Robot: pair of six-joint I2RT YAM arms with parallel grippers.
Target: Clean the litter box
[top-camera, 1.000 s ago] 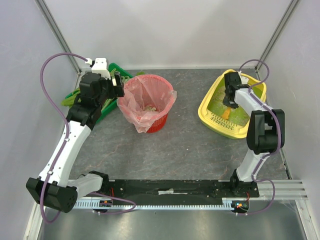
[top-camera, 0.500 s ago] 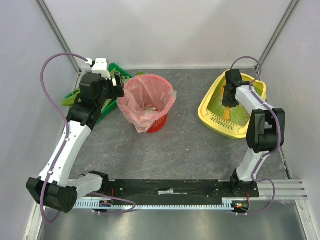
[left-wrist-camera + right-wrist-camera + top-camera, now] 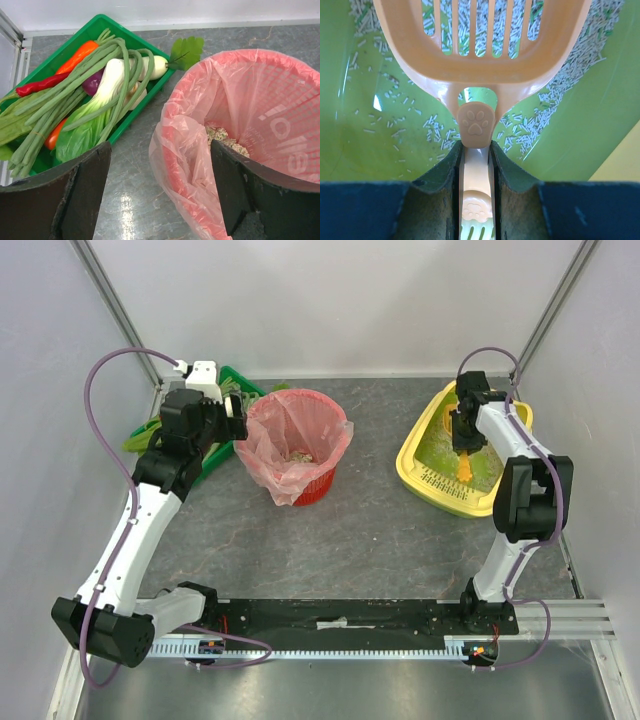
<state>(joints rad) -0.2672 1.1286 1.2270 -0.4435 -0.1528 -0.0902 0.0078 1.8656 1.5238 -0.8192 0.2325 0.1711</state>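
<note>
Since a second ago my right gripper (image 3: 476, 150), clamped on the orange scoop (image 3: 482, 70), is farther into the litter box (image 3: 415, 468); I keep the seemingly empty blade low, over the litter (image 3: 570, 70).

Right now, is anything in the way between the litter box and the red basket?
No, nothing visible. The right claw holds the scoop inside the litter box, and only bare table lies between the box and the basket. The left claw hovers on the basket's other side.

Red basket (image 3: 272, 117) — white lettering, illegible; scoop (image 3: 485, 75) — paw-print marks.
</note>
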